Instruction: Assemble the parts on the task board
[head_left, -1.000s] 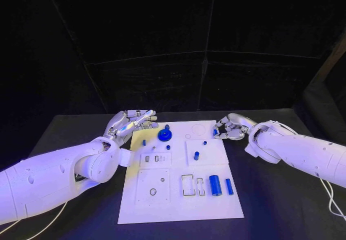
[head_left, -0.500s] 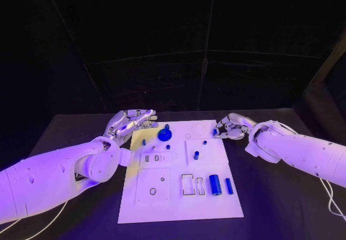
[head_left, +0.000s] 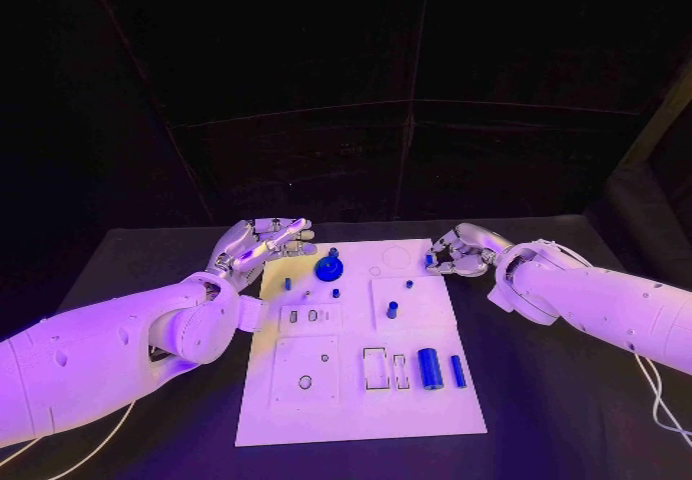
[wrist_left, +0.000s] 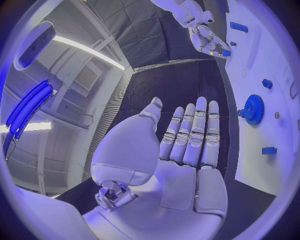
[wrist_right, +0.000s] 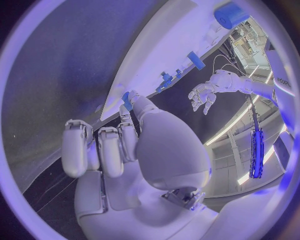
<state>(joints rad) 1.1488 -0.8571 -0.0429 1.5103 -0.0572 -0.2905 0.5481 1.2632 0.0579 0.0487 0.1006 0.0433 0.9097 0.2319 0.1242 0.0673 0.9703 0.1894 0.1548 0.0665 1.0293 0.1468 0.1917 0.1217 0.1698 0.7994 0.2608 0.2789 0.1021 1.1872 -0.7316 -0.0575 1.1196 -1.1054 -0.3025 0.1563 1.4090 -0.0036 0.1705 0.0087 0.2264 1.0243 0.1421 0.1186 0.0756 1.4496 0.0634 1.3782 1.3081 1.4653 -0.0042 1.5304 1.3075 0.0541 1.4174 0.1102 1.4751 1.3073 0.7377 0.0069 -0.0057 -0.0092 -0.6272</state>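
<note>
The white task board (head_left: 361, 400) lies in the middle of the table. A blue gear (head_left: 330, 268) sits near its far edge, also seen as the gear (wrist_left: 253, 109). My left hand (head_left: 268, 243) hovers beside the board's far left corner, palm bare and fingers (wrist_left: 190, 135) straight and apart. At the board's far right edge, my right hand (head_left: 462, 252) pinches a small blue part (head_left: 431, 262) between thumb and finger; the other fingers (wrist_right: 100, 147) are curled in. The pinched part (wrist_right: 127, 100) stands just above the board's edge.
Small blue pegs (head_left: 336, 294) stand in the board's middle blocks. A thick blue cylinder (head_left: 430, 369) and a thin blue rod (head_left: 457, 371) lie at the near right. Black table (head_left: 548, 420) surrounds the board, with dark curtains behind.
</note>
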